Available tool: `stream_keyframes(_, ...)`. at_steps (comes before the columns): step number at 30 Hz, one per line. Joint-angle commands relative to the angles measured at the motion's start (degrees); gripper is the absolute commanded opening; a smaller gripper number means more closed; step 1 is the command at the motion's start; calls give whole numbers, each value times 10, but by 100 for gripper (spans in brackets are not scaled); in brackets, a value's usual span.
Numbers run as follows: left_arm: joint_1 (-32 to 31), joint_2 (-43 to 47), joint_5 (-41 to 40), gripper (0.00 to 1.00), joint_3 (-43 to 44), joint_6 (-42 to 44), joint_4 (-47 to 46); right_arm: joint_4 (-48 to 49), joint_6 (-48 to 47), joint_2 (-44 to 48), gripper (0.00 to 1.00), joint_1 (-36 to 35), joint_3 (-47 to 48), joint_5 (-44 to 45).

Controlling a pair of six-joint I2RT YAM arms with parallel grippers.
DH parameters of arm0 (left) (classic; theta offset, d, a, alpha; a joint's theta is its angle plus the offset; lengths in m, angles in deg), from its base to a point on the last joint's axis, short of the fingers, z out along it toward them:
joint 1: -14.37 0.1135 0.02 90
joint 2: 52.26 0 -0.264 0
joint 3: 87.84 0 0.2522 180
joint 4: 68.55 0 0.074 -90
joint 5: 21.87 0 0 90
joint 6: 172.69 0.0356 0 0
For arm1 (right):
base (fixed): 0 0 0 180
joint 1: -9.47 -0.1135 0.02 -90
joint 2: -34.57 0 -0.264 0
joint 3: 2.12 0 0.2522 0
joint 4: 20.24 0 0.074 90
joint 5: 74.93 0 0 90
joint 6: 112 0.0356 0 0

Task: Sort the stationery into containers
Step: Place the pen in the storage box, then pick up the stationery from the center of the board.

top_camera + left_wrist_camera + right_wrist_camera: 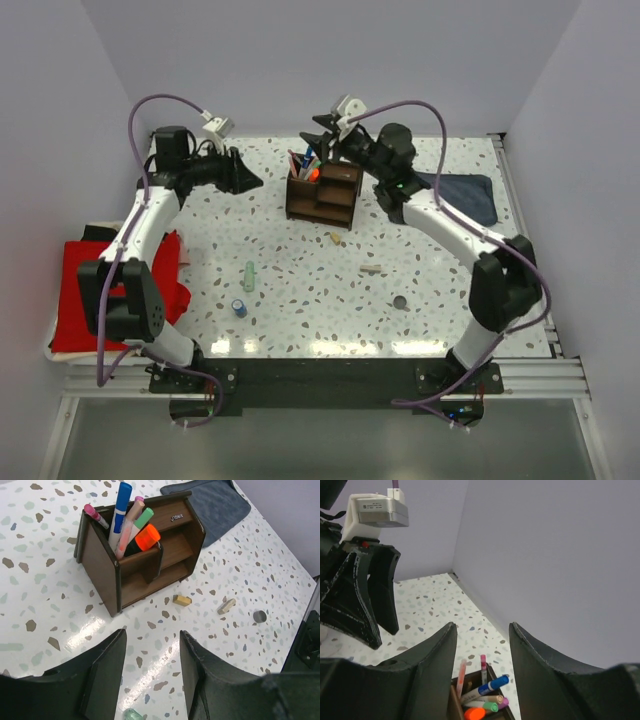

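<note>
Left gripper (152,635) fingers fill the bottom of the left wrist view, spread apart with only speckled bench (45,555) between them. Just past them is the wooden organizer (145,560), with the pens (120,510) and the orange highlighter (147,537) standing up in its tall corner compartment. The right gripper (482,630) hangs right above that same compartment, toward the far edge of the bench. Its jaws are open too and it's carrying nothing.

So what's loose? The pale green tube (248,276) and the blue cylinder (239,307) sit left of the bench's middle, toward the near edge. The dark disc (400,300) and the tan bits (372,268) are over on the right half, between the organizer and the near edge.

Here's the bit that matters, imo: the tube lies pretty much straight back toward the near edge from the left gripper, which sits left of the organizer. Its end just peeks in at the bottom of that wrist view. The long axis runs near edge to far edge, so the jaws would want to close across it, left to right. The left arm is clearly the nearer one for the tube and the cylinder. For the disc and the tan bits I'd guess the right arm, though it would have to come a good way back from the far side first.
</note>
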Motion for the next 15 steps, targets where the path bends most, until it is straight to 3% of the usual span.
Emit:
stream_keyframes(1,1,76,-42,52,-49,48,19,-189,-78,111,50,-3,-66,-17)
stream_keyframes(8,-10,146,-75,52,-138,105,74,-508,-290,289,50,10,-230,-27)
stream_keyframes(11,-16,150,-72,52,-143,135,108,-580,-335,329,50,35,-266,-54)
stream_keyframes(15,-24,138,-98,52,-123,251,182,-632,-372,327,49,46,-267,-54)
